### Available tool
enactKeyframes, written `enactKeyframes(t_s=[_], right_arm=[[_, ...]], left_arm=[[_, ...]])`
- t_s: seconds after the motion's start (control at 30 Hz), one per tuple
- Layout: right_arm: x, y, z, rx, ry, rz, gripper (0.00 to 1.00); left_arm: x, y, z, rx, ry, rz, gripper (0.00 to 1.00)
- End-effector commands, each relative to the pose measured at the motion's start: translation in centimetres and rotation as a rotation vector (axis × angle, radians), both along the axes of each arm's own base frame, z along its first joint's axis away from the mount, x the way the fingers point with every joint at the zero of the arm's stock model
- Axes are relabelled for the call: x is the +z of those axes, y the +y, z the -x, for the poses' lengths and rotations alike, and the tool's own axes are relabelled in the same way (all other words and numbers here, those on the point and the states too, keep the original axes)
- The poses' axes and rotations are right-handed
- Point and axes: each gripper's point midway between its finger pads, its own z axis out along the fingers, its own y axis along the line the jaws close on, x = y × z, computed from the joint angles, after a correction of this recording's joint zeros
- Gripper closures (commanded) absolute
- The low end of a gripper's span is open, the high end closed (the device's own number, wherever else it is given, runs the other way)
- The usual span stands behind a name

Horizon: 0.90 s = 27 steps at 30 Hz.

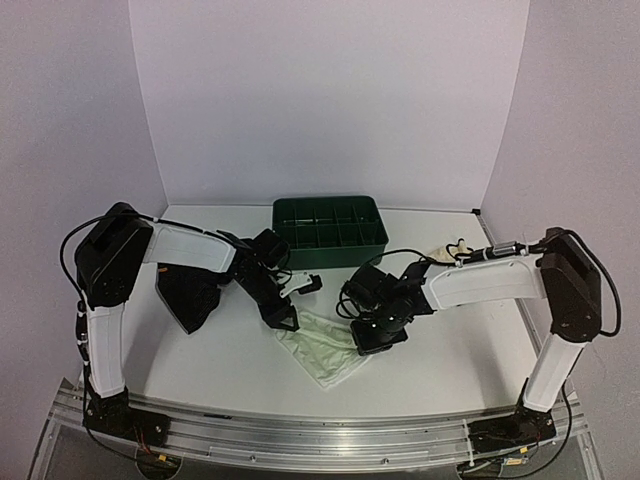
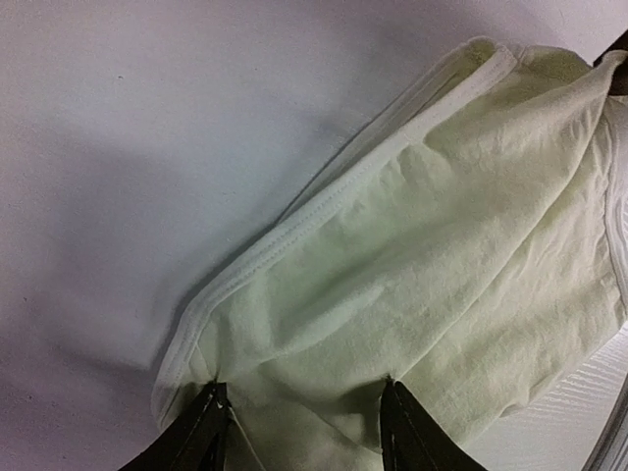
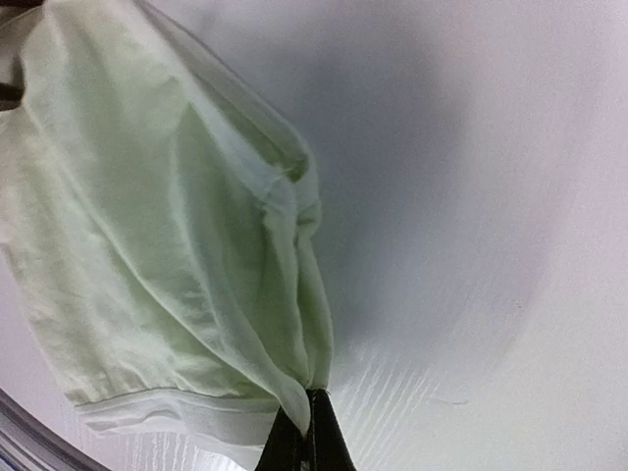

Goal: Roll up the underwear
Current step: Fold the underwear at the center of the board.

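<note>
Here right fingers (image 3: 324, 453) clamp the underwear (image 3: 167, 245) at its edge; left fingers (image 2: 204, 440) rest apart on it.

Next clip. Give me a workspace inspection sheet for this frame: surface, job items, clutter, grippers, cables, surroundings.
Surface: white table, no spills seen.
Job's things: pale green underwear lying crumpled mid-table, not yet rolled.
Clutter: green compartment tray at the back; black cloth under the left arm.
Grippers: left gripper jaws apart at the underwear's edge; right gripper jaws pinched shut on a fold of it.
Cables: loose wire bundle behind the right arm.
Surroundings: white backdrop walls; metal rail along the table's front edge.
</note>
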Motion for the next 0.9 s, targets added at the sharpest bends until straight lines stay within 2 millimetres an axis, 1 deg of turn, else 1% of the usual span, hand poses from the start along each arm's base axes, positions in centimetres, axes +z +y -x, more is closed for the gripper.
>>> enactKeyframes(t_s=[0.0,0.03,0.1,0.17,0.27,0.37,0.47,0.6,0.77,0.87], right_arm=[[2.2,-0.1,-0.1,0.127,-0.117,0.142,1.00],[2.3,0.1,0.0,0.146,-0.130,0.155,1.00],[2.7,0.5,0.0,0.172,-0.158,0.175,1.00],[3.2,0.9,-0.1,0.198,-0.190,0.192,1.00],[3.9,1.5,-0.2,0.246,-0.231,0.227,1.00],[4.5,2.5,-0.1,0.305,-0.264,0.249,1.00],[4.9,3.6,0.4,0.384,-0.288,0.276,1.00],[4.5,4.8,1.6,0.496,-0.285,0.315,1.00],[3.8,6.7,3.5,0.646,-0.278,0.342,1.00],[2.8,7.9,4.7,0.742,-0.271,0.362,1.00]], left_arm=[[3.0,-1.0,-1.6,0.024,0.000,0.055,0.43],[3.8,-1.3,-1.5,0.018,0.008,0.075,0.41],[4.8,-1.6,-1.1,0.010,0.041,0.103,0.39],[4.7,-1.3,-1.0,0.028,0.079,0.108,0.39],[3.3,0.0,-1.3,0.074,0.102,0.069,0.40],[1.3,1.5,-1.7,0.131,0.100,-0.002,0.44],[-0.4,2.3,-2.3,0.173,0.086,-0.044,0.47],[-1.9,2.5,-3.3,0.199,0.047,-0.064,0.48],[-3.5,3.2,-3.3,0.202,0.033,-0.101,0.48],[-4.0,3.3,-3.2,0.202,0.037,-0.104,0.49]])
